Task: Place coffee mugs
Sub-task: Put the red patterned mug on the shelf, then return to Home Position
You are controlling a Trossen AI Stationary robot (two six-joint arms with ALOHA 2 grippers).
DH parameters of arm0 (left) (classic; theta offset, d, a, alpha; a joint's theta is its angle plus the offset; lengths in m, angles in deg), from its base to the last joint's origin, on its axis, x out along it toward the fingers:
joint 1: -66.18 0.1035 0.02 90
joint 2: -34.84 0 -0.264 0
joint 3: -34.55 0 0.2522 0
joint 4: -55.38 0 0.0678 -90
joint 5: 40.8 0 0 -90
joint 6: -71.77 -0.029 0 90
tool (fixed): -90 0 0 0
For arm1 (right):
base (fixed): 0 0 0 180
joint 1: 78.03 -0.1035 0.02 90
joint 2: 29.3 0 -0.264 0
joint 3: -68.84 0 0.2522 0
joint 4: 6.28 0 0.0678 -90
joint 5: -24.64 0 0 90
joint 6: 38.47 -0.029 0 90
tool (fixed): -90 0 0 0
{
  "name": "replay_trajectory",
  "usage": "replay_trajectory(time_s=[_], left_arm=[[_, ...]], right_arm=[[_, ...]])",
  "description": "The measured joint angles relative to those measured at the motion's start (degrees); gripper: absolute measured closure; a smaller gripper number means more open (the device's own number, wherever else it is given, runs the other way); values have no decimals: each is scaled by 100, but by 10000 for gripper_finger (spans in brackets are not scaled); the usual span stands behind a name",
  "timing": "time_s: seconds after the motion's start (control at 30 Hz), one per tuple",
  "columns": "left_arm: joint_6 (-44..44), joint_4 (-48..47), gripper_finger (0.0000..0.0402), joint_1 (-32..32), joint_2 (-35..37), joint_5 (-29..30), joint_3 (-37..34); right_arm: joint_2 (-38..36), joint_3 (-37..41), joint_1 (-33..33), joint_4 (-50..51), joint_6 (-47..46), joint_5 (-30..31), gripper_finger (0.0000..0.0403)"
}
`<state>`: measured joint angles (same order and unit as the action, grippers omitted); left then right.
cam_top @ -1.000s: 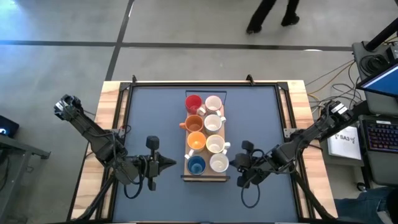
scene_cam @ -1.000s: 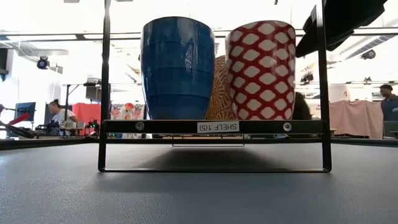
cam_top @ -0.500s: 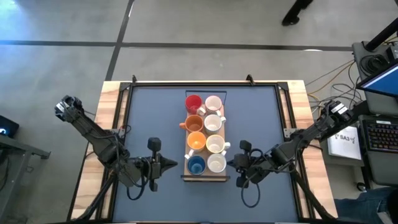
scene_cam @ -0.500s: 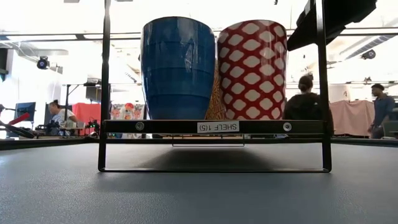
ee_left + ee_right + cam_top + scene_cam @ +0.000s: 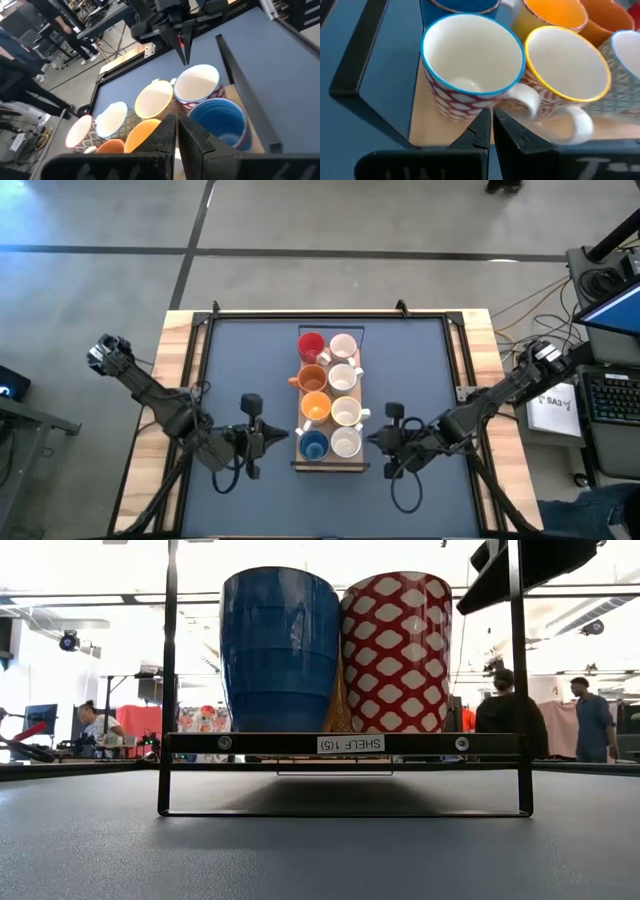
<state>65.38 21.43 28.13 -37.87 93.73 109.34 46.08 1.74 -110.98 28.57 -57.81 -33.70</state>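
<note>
Eight mugs stand upright in two rows on a wooden board inside a black frame shelf (image 5: 330,467). Nearest are a blue mug (image 5: 314,445) (image 5: 280,650) and a red-and-white patterned mug (image 5: 347,443) (image 5: 395,650) (image 5: 470,55). Behind them come orange (image 5: 315,407), white (image 5: 346,414), orange (image 5: 313,378), white (image 5: 341,377), red (image 5: 311,345) and cream (image 5: 343,346) mugs. My left gripper (image 5: 283,437) (image 5: 176,130) is shut, just left of the shelf beside the blue mug; whether it touches anything does not show. My right gripper (image 5: 368,442) (image 5: 491,122) is shut at the patterned mug's right side. My right gripper pushes the patterned mug with its shut fingertips (image 5: 482,125). They meet the mug's outer wall high up, beside the root of its handle (image 5: 485,106). The fingers slant down from the table's right. The mug stands upright on the shelf board, next to the blue mug.
The shelf's black frame posts (image 5: 170,680) (image 5: 518,680) rise at its near corners, and a rail (image 5: 360,65) runs past the patterned mug. Dark table surface (image 5: 240,360) lies on both sides of the shelf. People stand in the room beyond (image 5: 590,725).
My right gripper has moved toward the table's left and slid the patterned mug left, up beside the blue mug, which has shifted slightly left too. My left gripper has hardly moved. People have walked past in the background.
</note>
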Motion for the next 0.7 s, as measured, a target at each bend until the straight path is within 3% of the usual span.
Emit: replay_trajectory(time_s=[0.23,0.5,0.7], left_arm=[[-289,-10,402,437,0,-75,0],[-367,-238,402,1535,0,-1315,-41],[-547,-261,402,2102,37,-1803,-325]], right_arm=[[-511,13,39,169,787,305,394],[-1217,398,562,-303,1948,271,394],[-1694,1189,1355,-1613,2687,-699,394]])
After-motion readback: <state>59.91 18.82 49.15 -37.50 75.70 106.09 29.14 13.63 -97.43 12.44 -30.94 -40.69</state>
